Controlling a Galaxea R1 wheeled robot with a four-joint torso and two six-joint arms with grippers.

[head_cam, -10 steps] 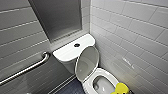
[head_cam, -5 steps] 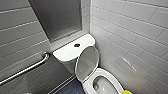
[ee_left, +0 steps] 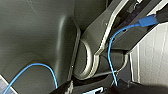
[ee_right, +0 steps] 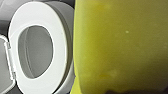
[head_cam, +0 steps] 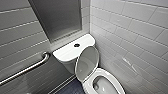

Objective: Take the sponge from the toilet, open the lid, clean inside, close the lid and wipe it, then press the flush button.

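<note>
Sponge (ee_right: pixel 120 47) is hard up against the R wrist cam, just beside the toilet (head_cam: pixel 108 74) bowl, bowl open. R gripper state: can't tell. L gripper: can't tell either. Lid (head_cam: pixel 86 63) is up, leaning back on the tank. Flush button (head_cam: pixel 76 45) sits mid tank top, behind the lid. Grab bar (head_cam: pixel 27 68) on wall left of toilet, grey panel (head_cam: pixel 60 20) above tank.

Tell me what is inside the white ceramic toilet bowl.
The white oval plastic lid stands raised. Inside the bowl: smooth pale ceramic and a darker drain hollow. The white seat ring hides the wall under the rim.
</note>
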